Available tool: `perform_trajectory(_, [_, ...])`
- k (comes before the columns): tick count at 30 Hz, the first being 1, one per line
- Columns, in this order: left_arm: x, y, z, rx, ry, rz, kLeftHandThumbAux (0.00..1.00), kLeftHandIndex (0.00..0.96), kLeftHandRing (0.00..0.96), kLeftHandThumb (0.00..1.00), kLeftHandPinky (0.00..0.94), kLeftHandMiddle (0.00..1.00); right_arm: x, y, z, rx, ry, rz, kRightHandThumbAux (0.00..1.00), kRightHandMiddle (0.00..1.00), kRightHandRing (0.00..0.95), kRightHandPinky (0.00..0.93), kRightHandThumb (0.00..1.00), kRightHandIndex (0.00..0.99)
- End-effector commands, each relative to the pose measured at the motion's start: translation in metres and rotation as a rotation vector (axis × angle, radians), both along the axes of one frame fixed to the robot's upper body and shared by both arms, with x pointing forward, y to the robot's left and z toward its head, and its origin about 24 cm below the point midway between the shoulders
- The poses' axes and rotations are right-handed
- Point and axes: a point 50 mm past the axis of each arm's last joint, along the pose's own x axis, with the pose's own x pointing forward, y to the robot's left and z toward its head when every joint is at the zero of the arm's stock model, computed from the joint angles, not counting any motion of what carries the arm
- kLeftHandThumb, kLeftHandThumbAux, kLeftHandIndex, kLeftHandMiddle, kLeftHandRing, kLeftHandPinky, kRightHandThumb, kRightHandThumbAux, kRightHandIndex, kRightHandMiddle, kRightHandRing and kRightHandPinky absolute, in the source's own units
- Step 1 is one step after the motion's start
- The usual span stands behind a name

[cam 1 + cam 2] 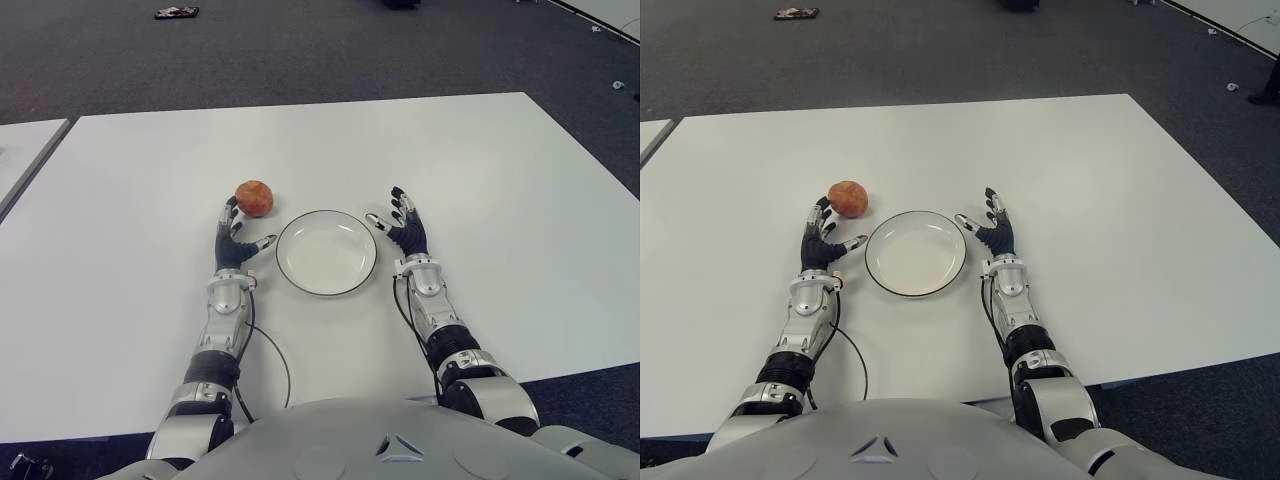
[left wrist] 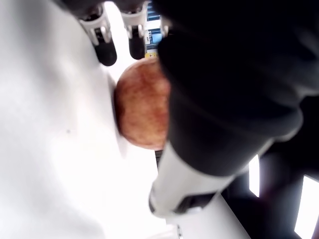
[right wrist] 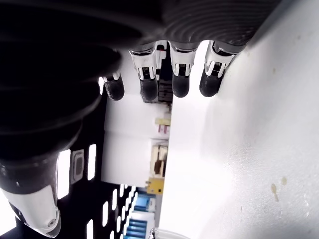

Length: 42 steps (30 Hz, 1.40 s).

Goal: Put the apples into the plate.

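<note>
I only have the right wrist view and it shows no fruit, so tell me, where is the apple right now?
Observer: The apple sits on the white table, just beyond the left hand, to the robot's left of the plate.
Operator: Is the left hand holding it?
Observer: No. In the left wrist view its fingers are extended next to the apple, not wrapped around it.
Operator: Anything in the plate yet?
Observer: Nothing, it is empty. The right hand shows open on the plate's right side.
</note>
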Motion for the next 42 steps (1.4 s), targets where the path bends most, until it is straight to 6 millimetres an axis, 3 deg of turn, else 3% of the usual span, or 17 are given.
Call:
perform_trajectory(1, [-0.006, 0.005, 0.001, 0.030, 0.004, 0.014, 0.530, 0.000, 0.000, 0.000, 0.003, 0.000, -0.014, 0.001, -0.020, 0.003, 0.119, -0.002, 0.692, 0.000, 0.004, 0.041, 0.098, 0.000])
perform_trajectory(9, [-0.016, 0.009, 0.026, 0.121, -0.106, 0.034, 0.545, 0.000, 0.000, 0.000, 0.009, 0.000, -0.014, 0.002, -0.021, 0.002, 0.119, -0.001, 0.689, 0.000, 0.005, 0.037, 0.099, 0.000])
perform_trajectory(14, [-0.017, 0.010, 0.030, 0.165, -0.140, 0.053, 0.547, 0.000, 0.000, 0.013, 0.012, 0.000, -0.014, 0.002, -0.021, 0.003, 0.117, 0.003, 0.689, 0.000, 0.003, 0.035, 0.097, 0.000])
perform_trajectory(30, [0.000, 0.024, 0.093, 0.500, -0.443, 0.169, 0.504, 0.000, 0.000, 0.011, 0.000, 0.000, -0.013, 0.003, -0.021, 0.009, 0.125, 0.007, 0.700, 0.000, 0.005, 0.039, 0.102, 0.000])
perform_trajectory(42, [0.010, 0.027, 0.111, 0.626, -0.534, 0.226, 0.518, 0.000, 0.000, 0.005, 0.000, 0.000, -0.012, 0.004, -0.021, 0.011, 0.125, 0.013, 0.699, 0.000, 0.007, 0.040, 0.109, 0.000])
